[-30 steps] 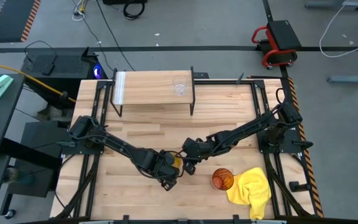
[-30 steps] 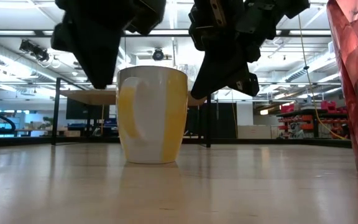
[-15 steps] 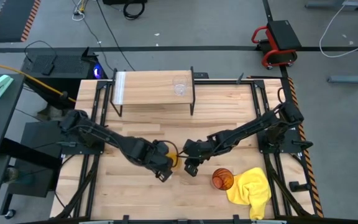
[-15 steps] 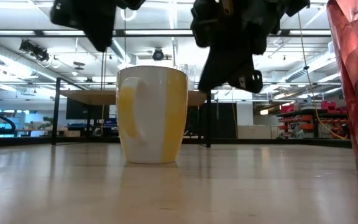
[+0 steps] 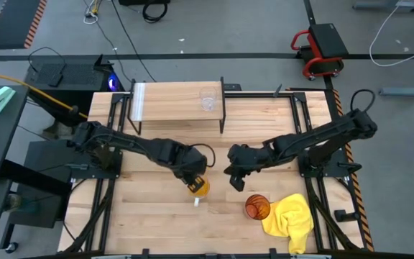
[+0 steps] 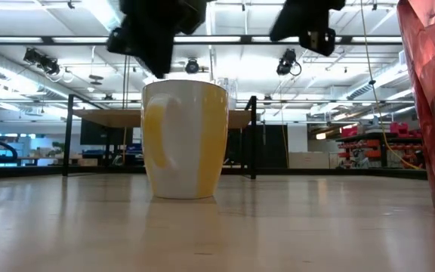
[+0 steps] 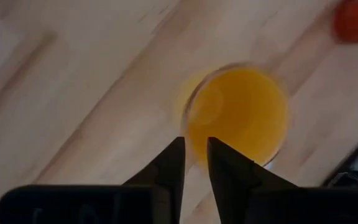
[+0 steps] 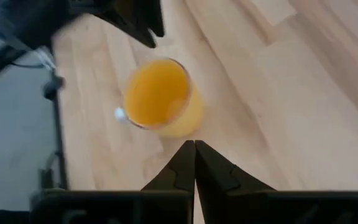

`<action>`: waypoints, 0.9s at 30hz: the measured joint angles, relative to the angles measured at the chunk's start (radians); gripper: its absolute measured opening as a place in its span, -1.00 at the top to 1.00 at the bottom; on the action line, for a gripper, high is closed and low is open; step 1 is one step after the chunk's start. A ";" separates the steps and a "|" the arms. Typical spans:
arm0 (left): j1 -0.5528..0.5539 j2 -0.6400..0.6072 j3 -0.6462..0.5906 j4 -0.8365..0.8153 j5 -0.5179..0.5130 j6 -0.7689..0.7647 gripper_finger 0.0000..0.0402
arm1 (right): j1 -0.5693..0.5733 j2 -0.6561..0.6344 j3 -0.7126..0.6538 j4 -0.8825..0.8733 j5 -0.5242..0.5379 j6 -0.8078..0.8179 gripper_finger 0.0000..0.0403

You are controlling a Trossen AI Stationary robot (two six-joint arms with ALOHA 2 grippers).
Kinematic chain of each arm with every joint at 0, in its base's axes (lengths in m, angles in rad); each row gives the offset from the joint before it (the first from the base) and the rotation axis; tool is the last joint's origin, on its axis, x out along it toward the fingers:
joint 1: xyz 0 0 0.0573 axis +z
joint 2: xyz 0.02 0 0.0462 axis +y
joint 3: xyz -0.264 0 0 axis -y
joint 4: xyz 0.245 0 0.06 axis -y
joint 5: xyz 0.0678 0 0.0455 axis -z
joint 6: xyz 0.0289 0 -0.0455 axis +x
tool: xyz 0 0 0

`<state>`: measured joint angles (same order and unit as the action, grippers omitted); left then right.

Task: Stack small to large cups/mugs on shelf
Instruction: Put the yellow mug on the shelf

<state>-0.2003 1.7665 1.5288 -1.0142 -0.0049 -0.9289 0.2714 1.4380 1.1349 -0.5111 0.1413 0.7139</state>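
The orange mug (image 5: 200,188) stands upright on its base on the plank tabletop, its pale handle (image 5: 196,201) toward the near edge; the low view shows the mug (image 6: 184,139) close up. My left gripper (image 7: 195,144) hovers just above the mug's rim on its far-left side, its fingers a narrow gap apart. My right gripper (image 8: 194,147) is shut and raised to the right of the mug. The amber tumbler (image 5: 257,207) stands near the right, next to a yellow cloth. The clear glass cup (image 5: 207,101) stands on the shelf (image 5: 171,102).
The yellow cloth (image 5: 290,219) lies crumpled at the near right, touching the tumbler. The tumbler's wall (image 6: 433,106) fills the right edge of the low view. Black frame rails run along the table's left and right sides. Bare planks lie between the shelf and the mug.
Both grippers have risen away from the mug. The left one has moved from the mug's near side toward the far edge and now stands over its rim. The right one has drawn back toward the table's right. The mug has stayed where it was.
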 joint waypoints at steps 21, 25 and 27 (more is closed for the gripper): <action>0.045 0.107 -0.001 0.046 0.070 0.077 0.33 | 0.000 0.021 -0.001 -0.032 0.027 -0.003 0.81; 0.045 0.126 0.000 0.060 0.072 0.078 0.34 | 0.000 0.021 -0.001 -0.028 0.027 -0.003 0.81; 0.047 0.133 0.000 0.075 0.072 0.078 0.35 | 0.000 0.021 -0.001 -0.024 0.027 -0.003 0.81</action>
<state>-0.1535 1.8997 1.5284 -0.9390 0.0672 -0.8509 0.2714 1.4586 1.1343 -0.5354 0.1681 0.7113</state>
